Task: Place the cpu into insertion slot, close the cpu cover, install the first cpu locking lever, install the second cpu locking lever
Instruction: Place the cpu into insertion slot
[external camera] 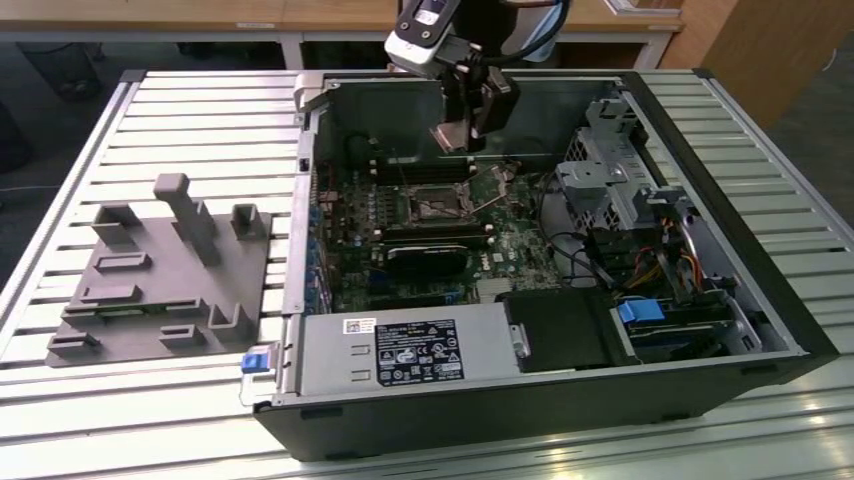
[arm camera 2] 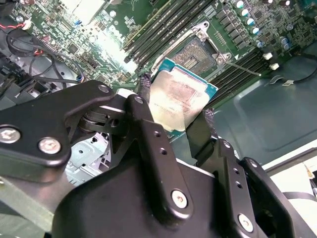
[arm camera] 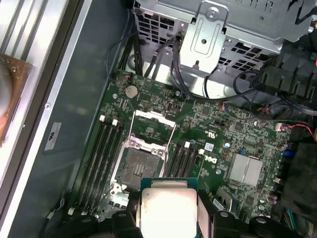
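The black two-fingered gripper (arm camera 2: 176, 106) is clamped on two opposite edges of the small square silvery-topped cpu (arm camera: 168, 208); the chip hangs flat, clear above the empty dark square insertion slot (arm camera: 141, 168), offset to the side toward the opened silvery cpu cover (arm camera: 152, 126).

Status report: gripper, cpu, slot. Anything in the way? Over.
Gripper shut on cpu, held above the board. Insertion slot bare, cpu cover open. Nothing over the slot.

Both wrist views closely share the insertion slot (arm camera 2: 200, 53) (arm camera: 140, 166).
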You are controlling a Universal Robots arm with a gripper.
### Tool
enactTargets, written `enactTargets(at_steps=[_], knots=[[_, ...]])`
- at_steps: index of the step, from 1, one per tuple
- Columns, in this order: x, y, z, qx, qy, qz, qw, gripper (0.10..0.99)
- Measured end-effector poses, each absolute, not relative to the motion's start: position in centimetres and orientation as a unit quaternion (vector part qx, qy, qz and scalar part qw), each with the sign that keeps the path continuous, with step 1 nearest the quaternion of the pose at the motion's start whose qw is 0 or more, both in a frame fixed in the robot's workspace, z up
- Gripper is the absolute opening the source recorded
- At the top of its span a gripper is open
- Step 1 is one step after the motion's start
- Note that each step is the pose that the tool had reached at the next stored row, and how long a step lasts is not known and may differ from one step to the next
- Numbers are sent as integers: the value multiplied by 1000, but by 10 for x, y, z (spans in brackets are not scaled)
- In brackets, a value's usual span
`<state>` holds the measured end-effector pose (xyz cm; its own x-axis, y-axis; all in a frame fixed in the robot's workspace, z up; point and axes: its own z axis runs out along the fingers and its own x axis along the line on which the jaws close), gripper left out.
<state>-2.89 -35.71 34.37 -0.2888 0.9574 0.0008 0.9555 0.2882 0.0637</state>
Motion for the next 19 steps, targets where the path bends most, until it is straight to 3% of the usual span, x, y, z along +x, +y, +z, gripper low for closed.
enactTargets(at_steps=[19], knots=[[-29,-357,331,640,767,25,20,541]])
